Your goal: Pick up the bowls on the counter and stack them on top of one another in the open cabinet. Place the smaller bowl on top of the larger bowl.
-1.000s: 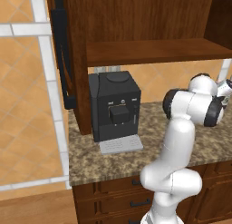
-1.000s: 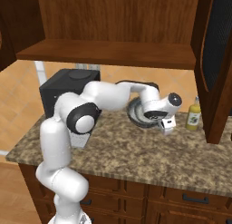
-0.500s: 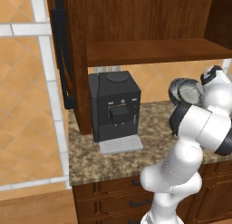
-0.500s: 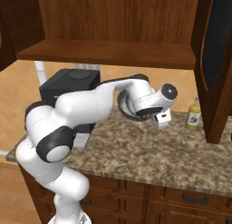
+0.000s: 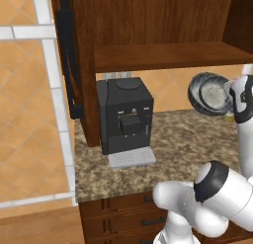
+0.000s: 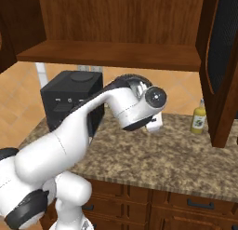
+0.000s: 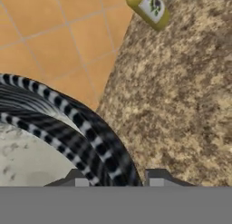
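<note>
while gripped, smaller bowl, label unreadable

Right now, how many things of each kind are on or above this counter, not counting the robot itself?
grey bowls, lifted off the counter: 2
black coffee machine: 1
yellow-green bottle: 1
Total: 4

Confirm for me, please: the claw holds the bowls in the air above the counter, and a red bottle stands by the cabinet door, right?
Not quite: the bottle is yellow-green, not red, as the right base view shows. The rest holds: the claw grips the bowls by the rim, lifted above the counter, and the bottle stands by the cabinet door.
</note>
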